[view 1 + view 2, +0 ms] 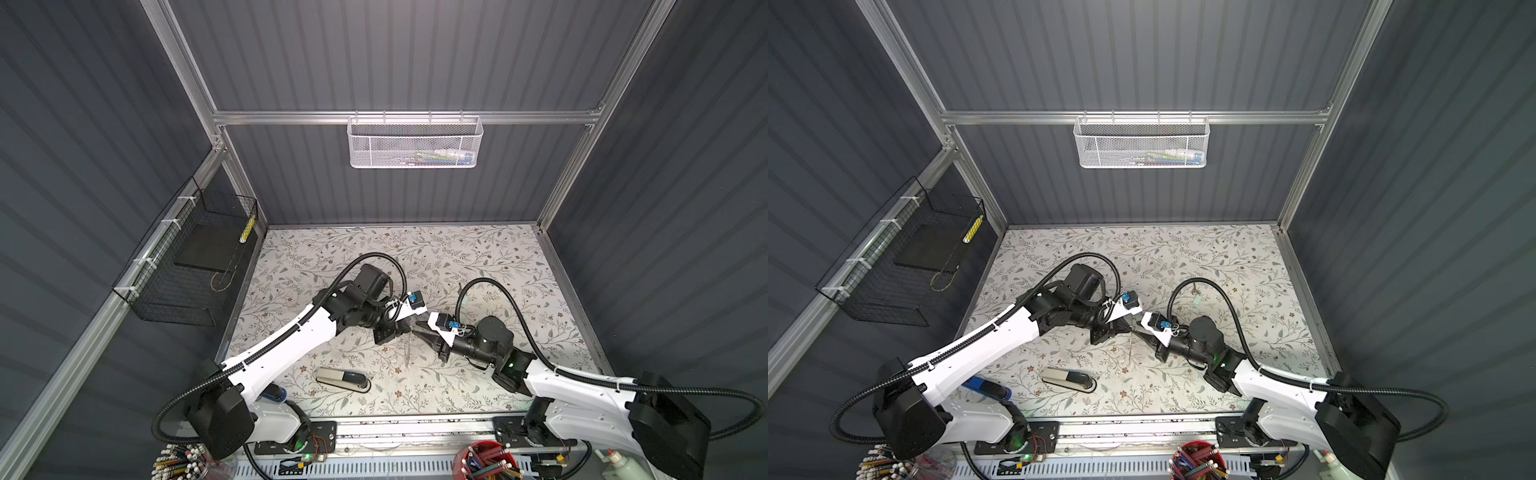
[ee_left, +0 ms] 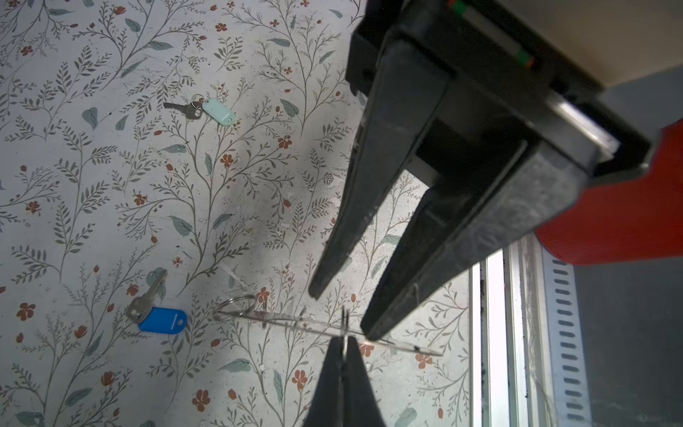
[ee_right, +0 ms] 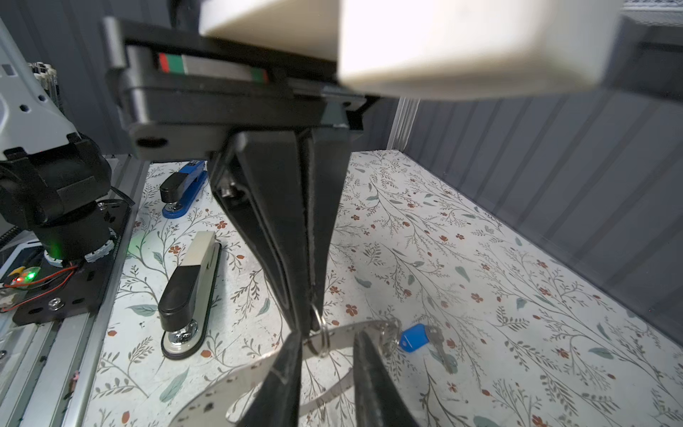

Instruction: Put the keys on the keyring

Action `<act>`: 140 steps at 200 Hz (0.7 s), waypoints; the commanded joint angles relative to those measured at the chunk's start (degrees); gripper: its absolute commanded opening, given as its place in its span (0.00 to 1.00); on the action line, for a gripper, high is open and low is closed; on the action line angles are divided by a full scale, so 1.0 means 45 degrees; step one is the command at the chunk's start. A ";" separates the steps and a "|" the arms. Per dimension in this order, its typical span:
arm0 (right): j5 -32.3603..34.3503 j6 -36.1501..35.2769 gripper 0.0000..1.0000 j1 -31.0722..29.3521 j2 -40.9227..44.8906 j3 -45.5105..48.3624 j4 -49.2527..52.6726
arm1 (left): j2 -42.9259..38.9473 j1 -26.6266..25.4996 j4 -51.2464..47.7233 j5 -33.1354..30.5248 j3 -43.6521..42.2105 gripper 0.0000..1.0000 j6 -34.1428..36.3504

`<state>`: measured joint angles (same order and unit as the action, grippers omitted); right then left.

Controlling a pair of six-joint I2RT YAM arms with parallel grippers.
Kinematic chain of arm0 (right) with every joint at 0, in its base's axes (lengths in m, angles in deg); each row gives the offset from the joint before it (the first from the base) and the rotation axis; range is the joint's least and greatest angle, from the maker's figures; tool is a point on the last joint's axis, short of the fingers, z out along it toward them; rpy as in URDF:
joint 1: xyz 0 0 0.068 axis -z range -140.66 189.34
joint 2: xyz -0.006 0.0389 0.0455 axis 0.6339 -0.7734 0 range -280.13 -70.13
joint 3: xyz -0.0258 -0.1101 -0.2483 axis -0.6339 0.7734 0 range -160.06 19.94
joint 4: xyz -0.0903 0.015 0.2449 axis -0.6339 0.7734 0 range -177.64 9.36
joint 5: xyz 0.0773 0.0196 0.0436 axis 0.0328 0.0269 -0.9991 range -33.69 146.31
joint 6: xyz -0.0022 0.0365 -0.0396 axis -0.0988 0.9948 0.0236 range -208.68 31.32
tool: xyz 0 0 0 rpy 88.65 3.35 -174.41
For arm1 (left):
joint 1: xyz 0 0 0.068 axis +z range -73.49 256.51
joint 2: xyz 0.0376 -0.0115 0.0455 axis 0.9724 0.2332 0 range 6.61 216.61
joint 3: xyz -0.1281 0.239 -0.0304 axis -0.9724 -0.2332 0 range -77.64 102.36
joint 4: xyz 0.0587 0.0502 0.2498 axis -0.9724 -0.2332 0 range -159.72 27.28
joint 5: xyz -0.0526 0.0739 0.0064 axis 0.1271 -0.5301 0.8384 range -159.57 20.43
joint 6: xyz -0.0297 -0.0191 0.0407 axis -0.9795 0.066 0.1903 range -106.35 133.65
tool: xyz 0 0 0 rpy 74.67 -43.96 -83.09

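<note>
The left claw [image 3: 308, 325] is seen fully closed. Its tips are pinched on the keyring [image 3: 221, 395] where a small wire ring [image 3: 320, 334] is looped through the band. The right claw [image 2: 343, 312] is seen slightly parted, with the table [image 1: 478, 257] visible through the gap. Its two fingers are set to either side of the band. Whether the band is touched by them cannot be told.

In both top views the keyring [image 1: 407, 351] [image 1: 1131, 347] is shown edge-on as a thin line, held upright near the middle of the table between the two claws. Whether its lower edge rests on the table cannot be told.

Counted:
- **Claws:** two.
- **Keyring:** one, with two small wire rings on its band.
- **Keys:** two. The blue-tagged key [image 2: 162, 319] lies flat near one end of the keyring but apart from it. The mint-tagged key [image 2: 218, 111] lies well apart from both.
- **Staplers:** two.

The grey-and-black stapler [image 1: 343, 380] lies near the table's front edge. The blue stapler [image 1: 986, 388] lies at the front-left corner, partly under the left arm. Open table is left behind the claws up to the back wall [image 1: 395, 195], and along the right side.
</note>
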<state>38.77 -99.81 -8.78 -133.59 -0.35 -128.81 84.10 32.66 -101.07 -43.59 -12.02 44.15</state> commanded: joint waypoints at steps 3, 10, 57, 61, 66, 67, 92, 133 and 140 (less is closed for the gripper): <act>0.0045 0.0267 0.26 -0.0049 -0.0427 0.0018 -0.0578 | 0.0094 -0.0107 -0.0088 0.0519 0.0411 0.00 0.0340; 0.0070 0.0268 0.24 -0.0049 -0.0393 0.0020 -0.0582 | 0.0103 -0.0108 -0.0125 0.0519 0.0426 0.00 0.0365; -0.0117 0.0177 0.12 -0.0049 -0.0388 0.0035 -0.0583 | 0.0090 -0.0165 -0.0160 0.0787 0.0426 0.00 0.0639; -0.0125 0.0186 0.11 -0.0049 -0.0374 0.0037 -0.0580 | 0.0084 -0.0166 -0.0165 0.0821 0.0431 0.00 0.0667; -0.0162 0.0153 0.09 -0.0049 -0.0379 0.0044 -0.0561 | 0.0089 -0.0173 -0.0184 0.0866 0.0432 0.00 0.0726; -0.0163 0.0142 0.09 -0.0049 -0.0365 0.0041 -0.0560 | 0.0096 -0.0175 -0.0187 0.0886 0.0434 0.00 0.0743; -0.0240 0.0077 0.05 -0.0049 -0.0352 0.0057 -0.0540 | 0.0103 -0.0179 -0.0326 0.1172 0.0436 0.00 0.1106; -0.0788 0.0027 0.00 -0.0049 -0.0299 0.0086 -0.0520 | 0.0086 -0.0194 -0.0251 0.1457 0.0437 0.06 0.1326; -0.0790 0.0044 0.00 -0.0049 -0.0261 0.0096 -0.0530 | 0.0080 -0.0194 -0.0176 0.1434 0.0390 0.09 0.1287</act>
<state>36.67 -98.76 -8.97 -135.10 -0.28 -129.57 84.34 32.68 -101.98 -43.44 -11.99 49.20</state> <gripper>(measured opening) 0.048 0.055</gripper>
